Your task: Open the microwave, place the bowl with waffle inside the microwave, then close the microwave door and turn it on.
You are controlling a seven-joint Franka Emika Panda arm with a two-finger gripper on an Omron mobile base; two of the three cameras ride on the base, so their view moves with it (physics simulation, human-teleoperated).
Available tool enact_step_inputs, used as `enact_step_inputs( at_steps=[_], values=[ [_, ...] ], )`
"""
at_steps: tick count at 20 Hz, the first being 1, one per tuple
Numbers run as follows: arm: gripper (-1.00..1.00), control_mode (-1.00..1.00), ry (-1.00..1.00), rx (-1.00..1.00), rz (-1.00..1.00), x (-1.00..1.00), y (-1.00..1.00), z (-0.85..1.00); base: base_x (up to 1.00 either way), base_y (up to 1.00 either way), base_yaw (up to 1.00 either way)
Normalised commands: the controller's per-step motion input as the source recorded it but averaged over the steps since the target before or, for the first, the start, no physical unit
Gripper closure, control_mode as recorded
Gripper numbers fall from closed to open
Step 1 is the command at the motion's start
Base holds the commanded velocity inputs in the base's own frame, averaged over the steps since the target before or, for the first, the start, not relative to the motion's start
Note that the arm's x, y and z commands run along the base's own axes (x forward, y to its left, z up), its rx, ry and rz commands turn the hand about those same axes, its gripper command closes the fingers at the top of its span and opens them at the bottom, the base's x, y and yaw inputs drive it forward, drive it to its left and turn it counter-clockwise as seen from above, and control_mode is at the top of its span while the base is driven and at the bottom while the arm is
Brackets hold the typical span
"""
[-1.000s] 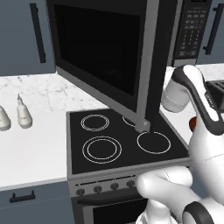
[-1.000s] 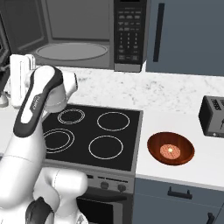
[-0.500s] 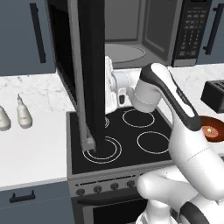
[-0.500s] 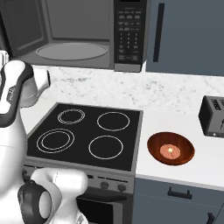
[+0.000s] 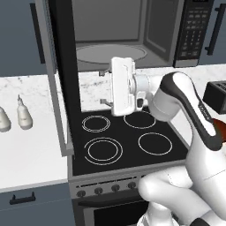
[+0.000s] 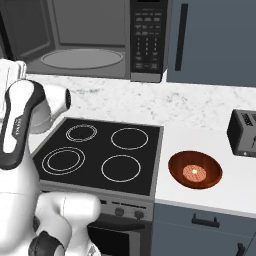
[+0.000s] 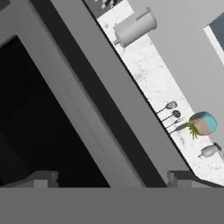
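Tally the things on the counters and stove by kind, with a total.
Bowls: 1, the bowl
Waffles: 1, the waffle inside it
Toasters: 1, toaster
Shakers: 2, and
Stove rings: 4, such as
Total: 9

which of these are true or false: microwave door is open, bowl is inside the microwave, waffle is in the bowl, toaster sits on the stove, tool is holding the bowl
The microwave door is open: true.
The bowl is inside the microwave: false, it sits on the counter right of the stove.
The waffle is in the bowl: true.
The toaster sits on the stove: false, it is on the counter.
The tool holds the bowl: false, it is open by the door.
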Motion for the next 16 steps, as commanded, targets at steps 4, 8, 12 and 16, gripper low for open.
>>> enact_step_inputs(
  at_steps=[4,8,12,16],
  values=[
    [-1.00,-1.00,0.00,-0.06,-0.33,0.00,-1.00,-0.03,0.00,0.00,0.00],
    [-1.00,-1.00,0.00,-0.19,-0.31,0.00,-1.00,-0.21,0.00,0.00,0.00],
    [-1.00,-1.00,0.00,-0.44,-0.27,0.05,-1.00,-0.37,0.00,0.00,0.00],
    [-1.00,-1.00,0.02,-0.59,-0.21,0.14,-1.00,-0.39,0.00,0.00,0.00]
  ],
)
